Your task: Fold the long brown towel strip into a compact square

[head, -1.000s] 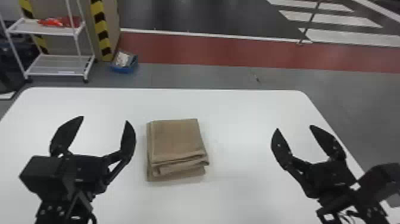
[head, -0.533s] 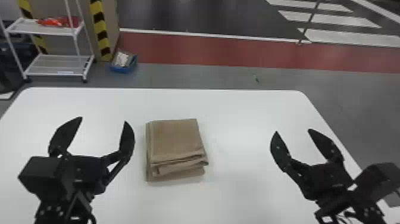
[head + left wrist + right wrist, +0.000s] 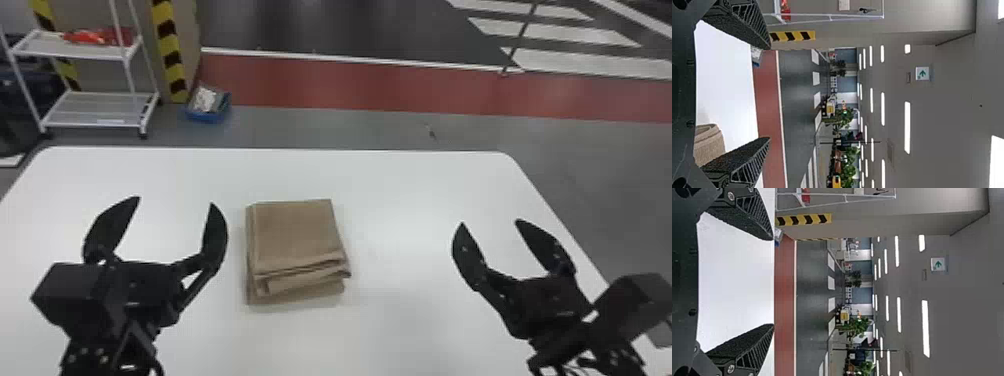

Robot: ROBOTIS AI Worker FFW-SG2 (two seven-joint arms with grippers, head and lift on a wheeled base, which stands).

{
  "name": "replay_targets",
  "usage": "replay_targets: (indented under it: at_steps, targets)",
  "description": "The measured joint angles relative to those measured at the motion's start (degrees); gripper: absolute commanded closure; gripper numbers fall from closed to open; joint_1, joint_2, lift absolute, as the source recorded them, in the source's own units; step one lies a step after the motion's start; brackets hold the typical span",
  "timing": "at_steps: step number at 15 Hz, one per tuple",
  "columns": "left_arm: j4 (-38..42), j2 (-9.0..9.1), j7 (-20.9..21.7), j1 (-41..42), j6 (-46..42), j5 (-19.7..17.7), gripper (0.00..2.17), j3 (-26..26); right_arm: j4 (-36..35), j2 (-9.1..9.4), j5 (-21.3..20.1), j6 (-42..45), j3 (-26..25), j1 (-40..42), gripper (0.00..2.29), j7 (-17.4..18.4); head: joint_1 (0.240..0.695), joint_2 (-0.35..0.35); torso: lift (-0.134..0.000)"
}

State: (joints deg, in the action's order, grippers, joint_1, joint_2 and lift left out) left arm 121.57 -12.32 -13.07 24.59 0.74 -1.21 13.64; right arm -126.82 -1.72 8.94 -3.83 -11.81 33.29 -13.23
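Your left claw point(image 3: 175, 200) is released, its 2 black fingers spread wide apart over the near left part of the white table point(image 3: 410, 325), pointing toward the far side. Your right claw point(image 3: 490, 222) is released too, its 2 fingers well parted over the right part of the table and also pointing to the far side. In its wrist view you see white tabletop between the 2 fingers of the right claw point(image 3: 773, 282).

Just right of your left claw, and well left of the right claw, the brown towel point(image 3: 295, 235) lies flat on the table, apart from both. You have it as a compact, roughly square stack. Its top is smooth; at the near edge the layers show stepped and a little uneven, with the lower layers reaching out nearer than the top, and a thin margin of layers shows along the left edge. From the left wrist you see its rounded folds beside 1 finger.

Past the table's far left corner you have a white shelf rack point(image 3: 100, 107) with red items point(image 3: 97, 36) on its upper shelf. Just right of it stands a yellow-and-black striped post point(image 3: 170, 50), with a blue bin point(image 3: 205, 117) on the floor near its foot. Farther off, a red floor band point(image 3: 350, 85) crosses the scene, with white stripes point(image 3: 555, 32) on dark floor at far right.
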Motion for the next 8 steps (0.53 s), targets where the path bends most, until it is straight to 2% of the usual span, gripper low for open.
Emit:
replay_targets:
  at_steps: [5, 8]
  targets:
    - [-1.5, -0.37, 0.73, -1.56, 0.07, -4.23, 0.09, 0.48, -0.05, 1.52, -2.21, -3.71, 0.26, -1.2, 0.11, 0.13, 0.695, -0.156, -0.124]
    - [-1.84, 0.35, 0.8, -2.08, 0.37, -3.59, 0.09, 1.36, 0.0, 0.71, -2.39, -4.29, 0.28, -1.22, 0.11, -0.2, 0.695, -0.164, -0.124]
